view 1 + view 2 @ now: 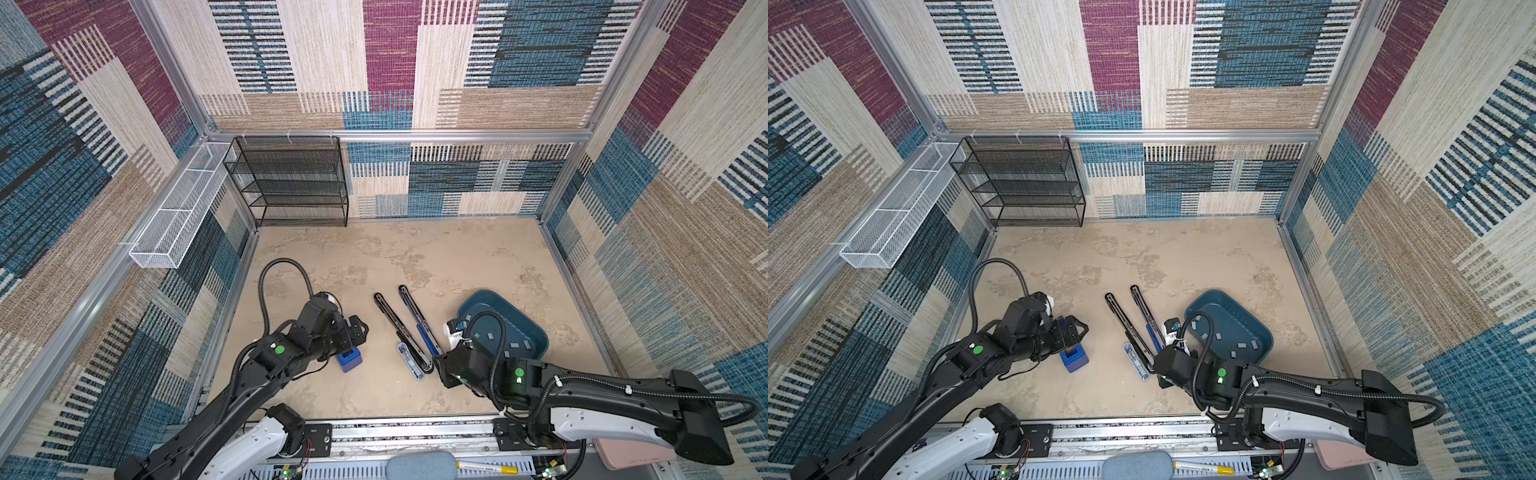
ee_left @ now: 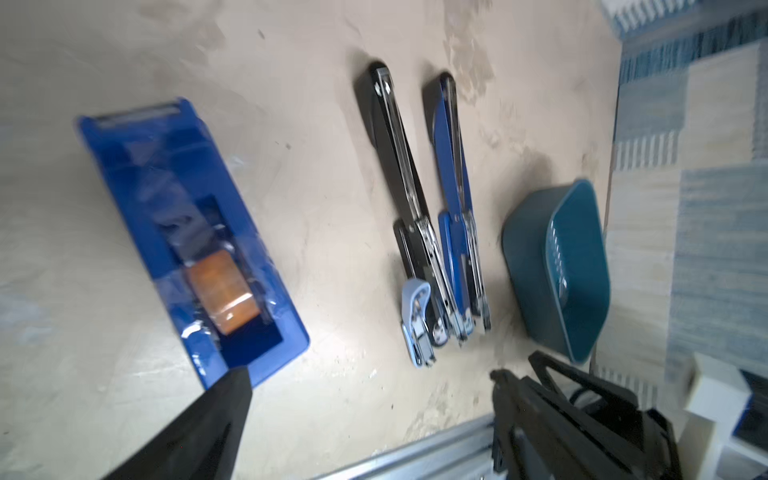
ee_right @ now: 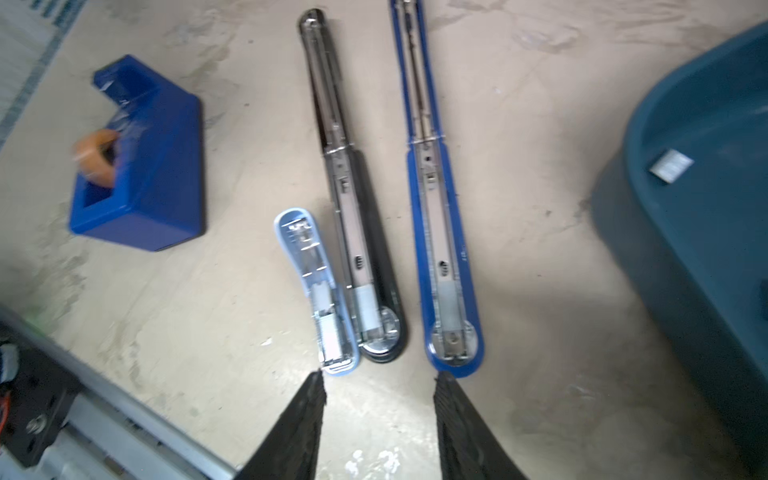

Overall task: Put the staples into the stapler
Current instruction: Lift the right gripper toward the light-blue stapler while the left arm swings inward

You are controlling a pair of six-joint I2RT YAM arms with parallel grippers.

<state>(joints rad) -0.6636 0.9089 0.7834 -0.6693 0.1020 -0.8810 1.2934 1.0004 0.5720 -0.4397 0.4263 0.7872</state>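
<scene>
Several staples lie loose on the floor of the teal tray, on the right of the worktop. They are small, flat, light-grey strips, apart from one another, with their long sides turned in different directions. The right wrist view shows one lying askew, pale against the teal.

Three staplers lie folded open just left of the tray. The black stapler and the blue stapler are long and slim and lie side by side. Their long axes are nearly parallel, running from the near edge away and a little leftward in both top views, with the bright metal channels facing up. The light-blue stapler (much the shortest) lies just beside the black one's near end, along much the same line.

The right fingers stand apart with nothing between them, their tips just short of the near ends of the light-blue and blue staplers. The left fingers are spread wide and empty, by the blue tape dispenser.
</scene>
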